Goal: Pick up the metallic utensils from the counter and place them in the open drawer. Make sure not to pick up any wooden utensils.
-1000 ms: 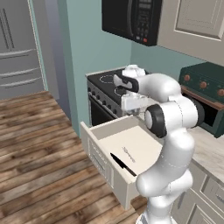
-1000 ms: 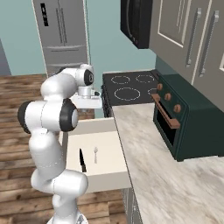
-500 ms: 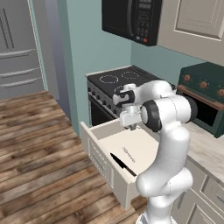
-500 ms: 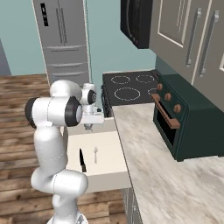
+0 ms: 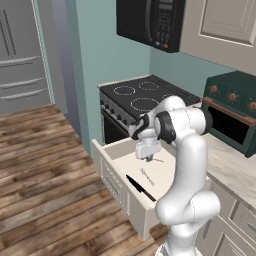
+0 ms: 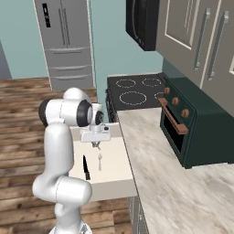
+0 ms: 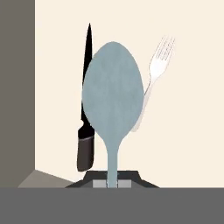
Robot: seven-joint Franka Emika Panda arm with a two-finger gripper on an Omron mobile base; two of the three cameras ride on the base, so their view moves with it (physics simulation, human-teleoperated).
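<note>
Left base view: gripper (image 5: 148,158) hanging over the open drawer (image 5: 116,172), pointing down above the pale floor, near the back of it. Knife (image 5: 140,187) lying on the drawer floor toward the front panel; a small pale utensil beside it, farther in, too small to name. Stove (image 5: 136,97) just behind the drawer, counter (image 5: 234,169) off to the drawer's far side.

Right base view: gripper (image 6: 96,144) over the drawer (image 6: 114,184) again, above its rear half. Knife (image 6: 85,167) flat on the floor toward the front, a fork (image 6: 99,161) just beside it, the two apart. Counter (image 6: 183,196) running alongside the drawer.

Hand view: jaws closed on the thin handle of the spoon (image 7: 113,105) — silver-blue bowl held out ahead of the gripper (image 7: 112,180), above the drawer floor (image 7: 188,109). Below it on that floor, knife (image 7: 85,118) to one side and fork (image 7: 156,70) to the other, both partly hidden by the bowl.
</note>
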